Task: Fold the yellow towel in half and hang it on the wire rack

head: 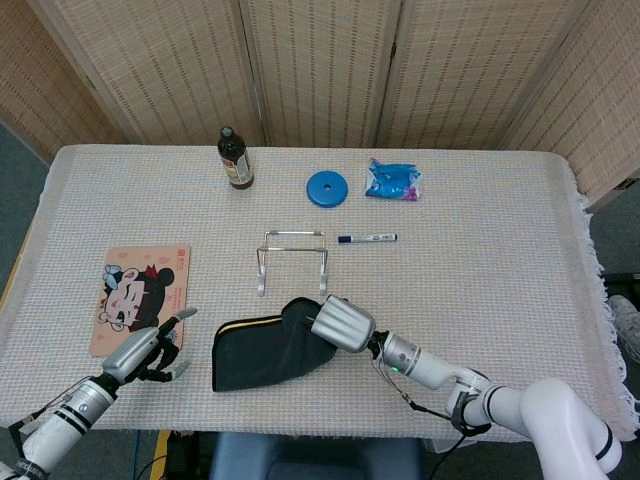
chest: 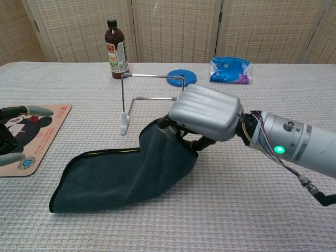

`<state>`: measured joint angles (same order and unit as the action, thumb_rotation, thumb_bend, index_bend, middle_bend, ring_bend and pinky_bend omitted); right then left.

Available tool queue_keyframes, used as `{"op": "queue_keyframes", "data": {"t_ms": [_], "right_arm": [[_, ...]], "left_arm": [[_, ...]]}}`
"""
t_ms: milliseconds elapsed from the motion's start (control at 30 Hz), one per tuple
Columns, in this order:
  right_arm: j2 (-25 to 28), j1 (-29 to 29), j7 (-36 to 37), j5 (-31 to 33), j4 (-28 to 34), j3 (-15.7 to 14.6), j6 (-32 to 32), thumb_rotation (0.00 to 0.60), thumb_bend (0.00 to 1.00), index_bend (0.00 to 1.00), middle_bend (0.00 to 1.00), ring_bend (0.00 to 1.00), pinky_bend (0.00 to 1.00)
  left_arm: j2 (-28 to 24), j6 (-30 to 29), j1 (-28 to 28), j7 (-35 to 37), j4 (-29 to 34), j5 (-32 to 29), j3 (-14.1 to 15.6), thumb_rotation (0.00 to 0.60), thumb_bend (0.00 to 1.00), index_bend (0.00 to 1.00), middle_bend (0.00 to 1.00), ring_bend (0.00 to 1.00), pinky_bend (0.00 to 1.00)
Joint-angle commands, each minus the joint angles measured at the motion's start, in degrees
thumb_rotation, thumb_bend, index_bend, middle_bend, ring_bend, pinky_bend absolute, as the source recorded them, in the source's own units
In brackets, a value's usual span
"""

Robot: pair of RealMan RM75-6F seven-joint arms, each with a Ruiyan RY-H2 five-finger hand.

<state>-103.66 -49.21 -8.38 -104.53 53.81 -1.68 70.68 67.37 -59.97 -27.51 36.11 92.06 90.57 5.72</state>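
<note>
The folded towel [head: 262, 349] [chest: 126, 176] shows its dark side, with a thin yellow edge along the top. It lies near the table's front edge. My right hand [head: 341, 323] [chest: 206, 112] grips the towel's right end and holds that end raised off the table. The wire rack [head: 291, 258] [chest: 152, 100] stands just behind the towel, with nothing on it. My left hand [head: 148, 349] [chest: 16, 134] hovers open at the front left, beside the towel's left end, holding nothing.
A cartoon mat [head: 139, 296] [chest: 32, 137] lies at the left. Behind the rack are a brown bottle [head: 235, 158] [chest: 116, 49], a blue disc [head: 326, 188] [chest: 181, 77] and a blue packet [head: 393, 181] [chest: 230, 70]; a marker pen [head: 366, 238] lies to the right of the rack.
</note>
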Motion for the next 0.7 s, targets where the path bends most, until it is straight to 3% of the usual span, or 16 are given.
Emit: {"op": "queue_keyframes", "data": {"t_ms": [33, 500, 700], "right_arm": [[3.5, -0.6, -0.5, 0.7, 6.8, 3.1, 2.7, 0.6, 0.46, 0.79, 0.88, 0.98, 1.0], [18.6, 0.8, -16.5, 7.0, 35.9, 13.1, 3.1, 0.6, 0.5, 0.8, 0.89, 0.99, 1.0], [21.4, 1.8, -21.7, 9.6, 40.9, 15.3, 2.7, 0.6, 0.5, 0.8, 0.9, 0.99, 1.0]], "left_arm": [[-0.6, -0.4, 0.3, -0.5, 0.8, 0.7, 0.5, 0.6, 0.42, 0.0, 0.91, 0.73, 0.92], [-2.3, -1.8, 0.7, -1.1, 2.9, 2.1, 0.9, 0.6, 0.42, 0.0, 0.91, 0.73, 0.92], [-2.5, -1.9, 0.6, -0.8, 3.0, 2.9, 1.1, 0.6, 0.42, 0.0, 0.91, 0.73, 0.92]]}}
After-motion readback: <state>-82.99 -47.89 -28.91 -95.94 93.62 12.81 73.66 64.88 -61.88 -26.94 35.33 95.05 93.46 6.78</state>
